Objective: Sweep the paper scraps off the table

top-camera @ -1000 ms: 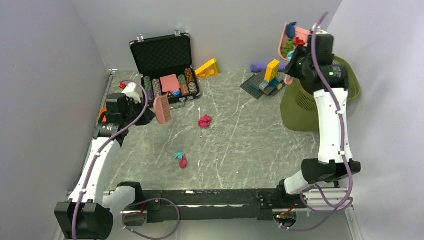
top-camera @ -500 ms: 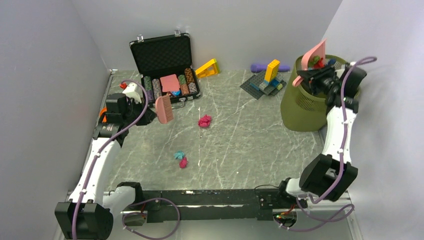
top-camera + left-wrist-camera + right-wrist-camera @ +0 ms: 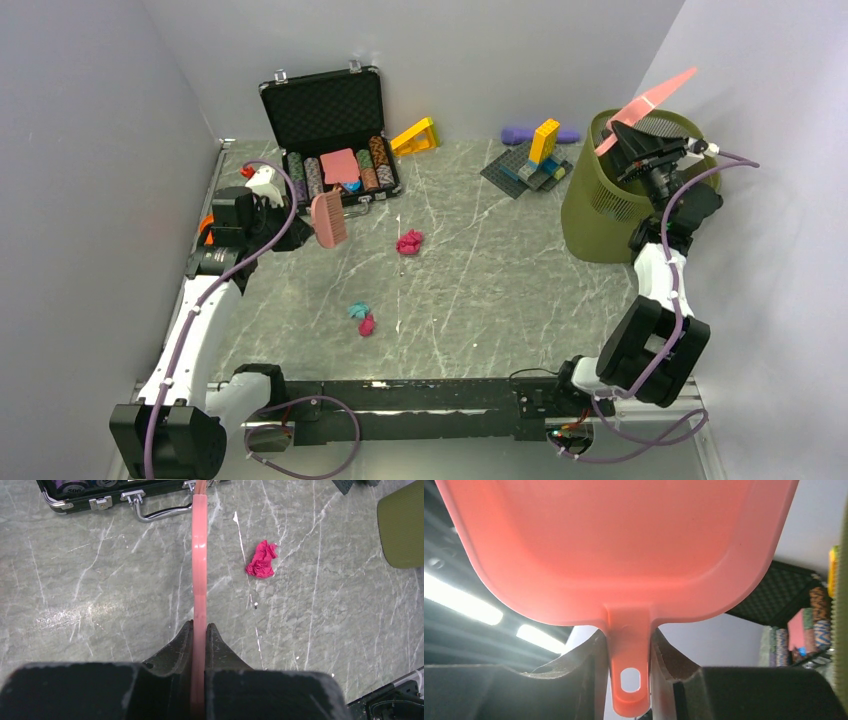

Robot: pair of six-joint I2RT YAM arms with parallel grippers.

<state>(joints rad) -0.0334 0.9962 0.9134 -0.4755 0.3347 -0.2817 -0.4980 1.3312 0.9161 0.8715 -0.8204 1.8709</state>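
A magenta paper scrap (image 3: 409, 241) lies mid-table, and it also shows in the left wrist view (image 3: 261, 560). A teal scrap and a magenta scrap (image 3: 362, 318) lie together nearer the front. My left gripper (image 3: 296, 231) is shut on the handle of a pink brush (image 3: 327, 218), held above the grey table (image 3: 500, 290) to the left of the scraps; the wrist view shows the jaws (image 3: 199, 627) clamped on the brush (image 3: 199, 555). My right gripper (image 3: 640, 142) is shut on the handle of a pink dustpan (image 3: 650, 98), tipped over the olive bin (image 3: 600, 215). The pan (image 3: 614, 545) fills the right wrist view.
An open black case of poker chips (image 3: 330, 130) stands at the back left, its handle near the brush tip (image 3: 155, 512). A yellow wedge (image 3: 415, 136), a purple object (image 3: 520, 133) and building blocks on a dark plate (image 3: 530, 160) are at the back. Lavender walls enclose the table.
My right arm has swung the dustpan from upright with scraps in it to tipped over the bin; no scraps show in it now. My left arm and the table scraps have not moved.
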